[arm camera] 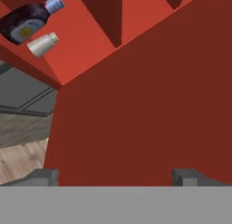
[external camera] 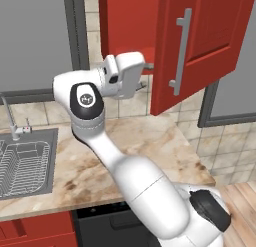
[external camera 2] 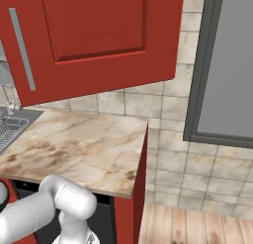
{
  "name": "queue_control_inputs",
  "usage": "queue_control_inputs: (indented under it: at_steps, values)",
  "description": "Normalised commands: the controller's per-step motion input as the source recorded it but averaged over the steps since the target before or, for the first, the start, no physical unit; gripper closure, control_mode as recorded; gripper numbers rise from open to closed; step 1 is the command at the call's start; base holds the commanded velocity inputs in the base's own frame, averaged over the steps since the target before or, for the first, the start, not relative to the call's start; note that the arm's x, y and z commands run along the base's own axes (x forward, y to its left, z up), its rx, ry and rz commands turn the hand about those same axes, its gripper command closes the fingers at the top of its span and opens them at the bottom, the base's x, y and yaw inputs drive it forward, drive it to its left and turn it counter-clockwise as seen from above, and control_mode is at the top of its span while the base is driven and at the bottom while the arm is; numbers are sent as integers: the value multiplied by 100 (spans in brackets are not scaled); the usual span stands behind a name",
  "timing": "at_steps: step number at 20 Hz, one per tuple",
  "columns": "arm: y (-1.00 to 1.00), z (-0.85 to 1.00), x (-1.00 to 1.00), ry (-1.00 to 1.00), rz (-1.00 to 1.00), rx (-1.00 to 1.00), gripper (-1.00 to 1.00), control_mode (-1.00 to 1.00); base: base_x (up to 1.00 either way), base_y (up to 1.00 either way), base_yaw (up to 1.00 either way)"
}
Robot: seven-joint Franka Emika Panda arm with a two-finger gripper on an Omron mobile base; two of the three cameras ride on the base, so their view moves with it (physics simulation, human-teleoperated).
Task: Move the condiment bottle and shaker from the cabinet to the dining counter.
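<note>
Tool spread wide, empty, at cabinet opening. Condiment bottle and shaker touching or nearly so, near front edge of cabinet shelf. Risk: wide fingers nudge shaker while reaching bottle; open door crowds wrist.

My arm rises from the lower right of the left base view, white links bending at a dark-capped elbow joint, then reaching forward and up. My hand is held level, pointing sideways at the open door. In the hand view my gripper stands wide apart, one of my fingers at each side, nothing between them.
</note>
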Motion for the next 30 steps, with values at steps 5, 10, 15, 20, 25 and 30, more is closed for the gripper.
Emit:
queue_control_inputs:
  at_steps: [5,10,15,20,25,30]
  values:
    - [-31,-6,-17,0,0,0,-100,-100,0,0,0]
    - [-58,0,-84,0,0,-1,-100,-100,0,0,0]
    - [-73,0,-100,-1,-3,-2,-100,-100,0,0,0]
    - [-85,0,-76,0,-1,0,-100,-100,0,0,0]
    - [-96,0,-50,0,0,0,-100,-100,0,0,0]
    - [-97,0,-30,0,0,0,-100,-100,0,0,0]
